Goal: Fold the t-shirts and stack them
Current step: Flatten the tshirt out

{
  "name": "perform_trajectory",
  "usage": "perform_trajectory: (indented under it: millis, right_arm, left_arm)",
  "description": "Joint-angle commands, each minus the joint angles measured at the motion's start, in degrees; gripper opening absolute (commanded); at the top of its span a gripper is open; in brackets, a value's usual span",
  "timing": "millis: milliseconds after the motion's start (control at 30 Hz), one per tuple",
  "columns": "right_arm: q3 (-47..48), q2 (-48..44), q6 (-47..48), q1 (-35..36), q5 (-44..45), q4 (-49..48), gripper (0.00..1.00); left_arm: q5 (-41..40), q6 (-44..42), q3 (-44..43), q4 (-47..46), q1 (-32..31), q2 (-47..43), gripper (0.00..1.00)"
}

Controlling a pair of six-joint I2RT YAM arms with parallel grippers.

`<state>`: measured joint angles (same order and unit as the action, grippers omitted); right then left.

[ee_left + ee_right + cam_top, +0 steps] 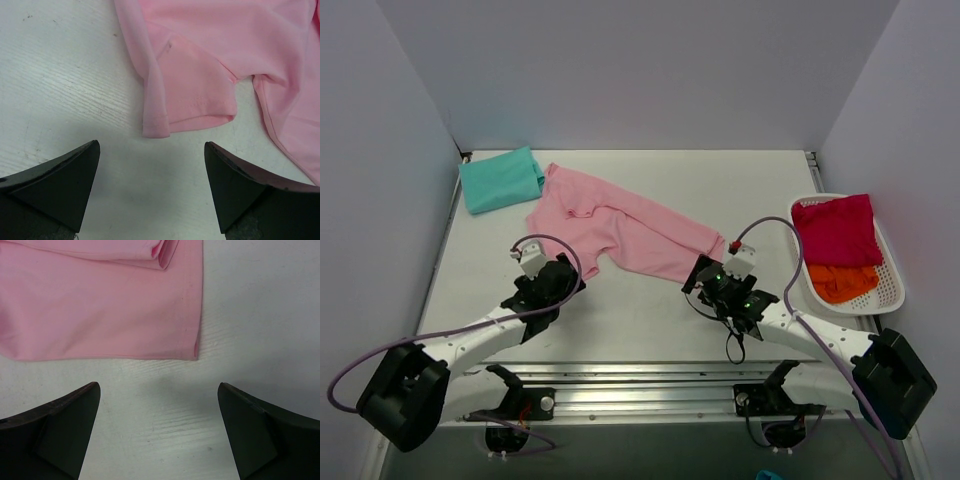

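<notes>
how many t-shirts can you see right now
4. Teal shirt folded at far left; pink shirt spread mid-table; crimson shirt and orange shirt in the basket at right. More could hide beneath them.

top: overhead from behind, whole table [650, 320] | wrists: close, downward, both on pink t-shirt [620, 230]

Pink shirt [620, 230] sprawls rumpled centrally, teal shirt [500, 180] folded just beside it, crimson shirt [836, 230] overlapping orange shirt [843, 283].
</notes>
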<state>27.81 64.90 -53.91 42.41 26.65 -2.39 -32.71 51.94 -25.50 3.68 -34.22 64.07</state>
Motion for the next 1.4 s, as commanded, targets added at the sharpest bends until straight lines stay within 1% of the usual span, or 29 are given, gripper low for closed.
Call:
perform_trajectory:
  millis: [0, 100, 133, 167, 233, 267, 300, 367, 533, 700, 767, 900, 933, 1000, 1033, 1067, 1100, 1133, 1300, 1367]
  right_arm:
    - [0.4, -1.2, -0.5, 0.0, 3.1, 1.0, 1.00]
    - [0.0, -1.1, -0.6, -0.4, 4.1, 0.6, 1.00]
    - [-0.5, -0.9, -0.6, -0.6, 4.2, 0.1, 1.00]
    - [-0.7, -0.5, -0.6, -1.2, 4.3, -0.5, 1.00]
    - [-2.2, 0.3, -0.4, -2.5, 3.0, -3.8, 1.00]
    - [-2.9, 1.5, 0.1, -4.5, 1.7, -5.4, 1.00]
    - [-3.6, 2.5, 0.4, -5.8, -1.9, -9.3, 1.00]
    - [-4.7, 6.1, 0.8, -8.4, -5.1, -12.5, 1.00]
    - [-3.1, 13.2, 0.4, -8.0, -6.8, -16.1, 1.00]
    - [-1.7, 16.5, -0.4, -6.2, -6.4, -17.7, 0.99]
    - [-1.0, 18.1, -0.6, -6.0, -6.5, -18.0, 0.95]
    - [-0.7, 19.4, -0.6, -5.5, -6.4, -18.3, 0.83]
    - [-0.7, 19.4, -0.6, -5.4, -6.3, -18.4, 0.72]
    - [-1.1, 19.2, -0.5, -5.4, -6.1, -18.5, 0.61]
    - [-1.2, 19.0, -0.4, -5.3, -6.0, -18.4, 0.43]
    - [-1.3, 18.9, -0.3, -5.4, -6.0, -18.3, 0.33]
    - [-1.5, 18.7, -0.2, -5.4, -5.7, -18.2, 0.13]
    - [-1.5, 18.5, -0.1, -5.4, -5.6, -18.0, 0.00]
    - [-1.6, 17.0, 0.0, -5.1, -4.4, -16.0, 0.00]
    - [-0.7, 14.9, 0.1, -4.5, -3.0, -13.2, 0.00]
  left_arm:
    - [-2.2, -0.3, -3.1, -6.9, -0.2, 4.5, 0.95]
    - [-2.3, -1.2, -3.4, -11.6, -0.3, 8.6, 0.93]
    - [-2.3, -1.2, -3.6, -12.4, -0.2, 9.7, 0.89]
    - [-2.4, -1.6, -3.8, -13.9, -0.1, 11.8, 0.65]
    - [-2.4, -1.6, -4.6, -14.7, -0.2, 13.8, 0.27]
    - [-2.2, -1.6, -4.9, -15.0, -0.2, 15.3, 0.17]
    - [-2.2, -1.4, -5.2, -15.0, -0.1, 15.7, 0.03]
    - [-1.7, -1.1, -5.2, -15.5, -0.2, 16.3, 0.02]
    - [-1.8, -1.6, -4.4, -15.6, -0.1, 14.4, 0.02]
    - [-2.4, -1.9, -3.5, -16.0, -0.1, 12.9, 0.02]
    - [-2.5, -2.0, -3.4, -16.1, -0.2, 13.1, 0.02]
    - [-2.5, -1.9, -3.5, -16.1, -0.1, 13.9, 0.02]
    - [-2.5, -1.8, -3.5, -16.1, -0.1, 14.0, 0.02]
    - [-2.5, -1.8, -3.6, -16.3, -0.1, 14.4, 0.02]
    - [-2.6, -1.8, -3.6, -16.3, -0.1, 14.5, 0.02]
    - [-2.5, -1.8, -3.7, -16.3, -0.1, 14.8, 0.02]
    - [-2.5, -1.7, -3.8, -16.4, -0.1, 14.9, 0.02]
    - [-2.5, -1.7, -3.8, -16.6, -0.1, 15.1, 0.02]
    - [-3.0, -1.2, -3.7, -16.2, -0.1, 15.0, 0.02]
    - [-3.7, -1.3, -3.7, -15.1, -0.2, 13.3, 0.02]
